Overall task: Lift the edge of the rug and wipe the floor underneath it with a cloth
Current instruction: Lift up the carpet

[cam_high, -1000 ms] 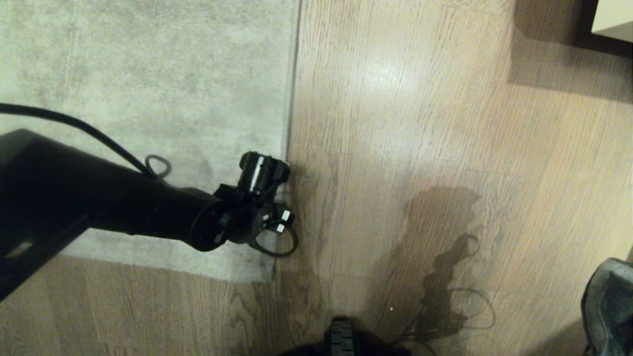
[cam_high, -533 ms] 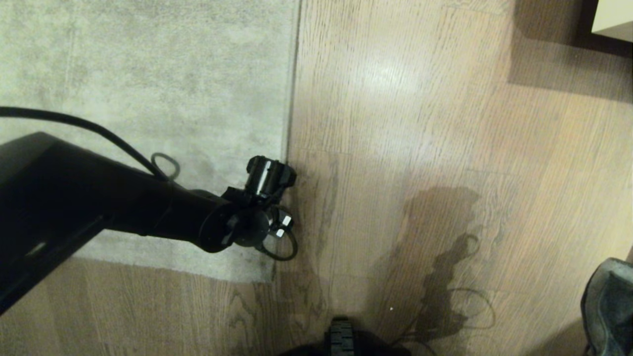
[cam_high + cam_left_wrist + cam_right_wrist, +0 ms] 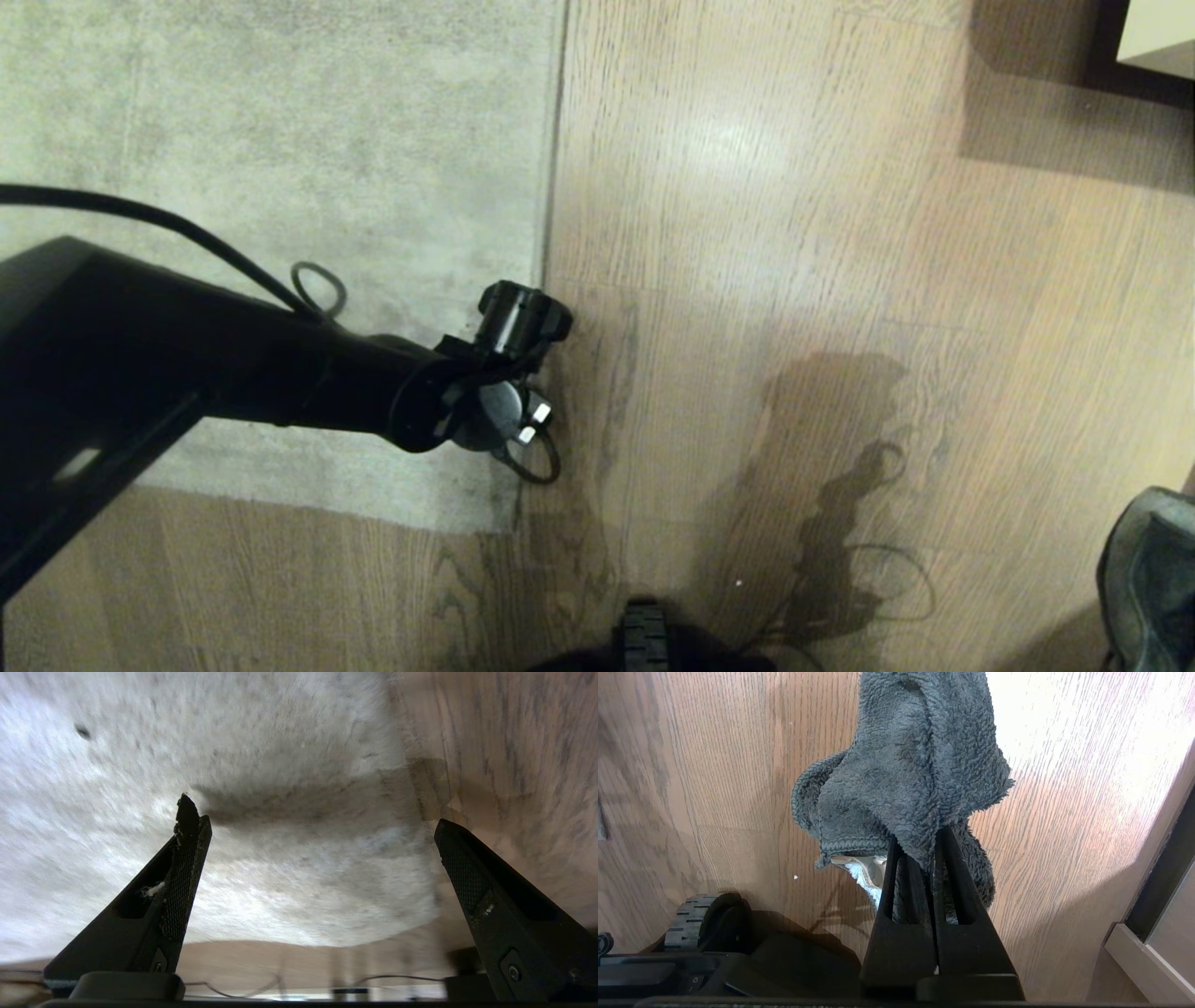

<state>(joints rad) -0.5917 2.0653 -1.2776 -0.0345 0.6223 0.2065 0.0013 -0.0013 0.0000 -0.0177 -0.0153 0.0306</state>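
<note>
In the head view the left arm covered part of the rug and hid its own fingers. The cloth was cut off by the frame's right edge. The left wrist view was blurred.

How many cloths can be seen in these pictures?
1. The cloth hangs pinched in the shut right gripper above the floor; its edge shows at the head view's lower right corner. Others may be hidden.
</note>
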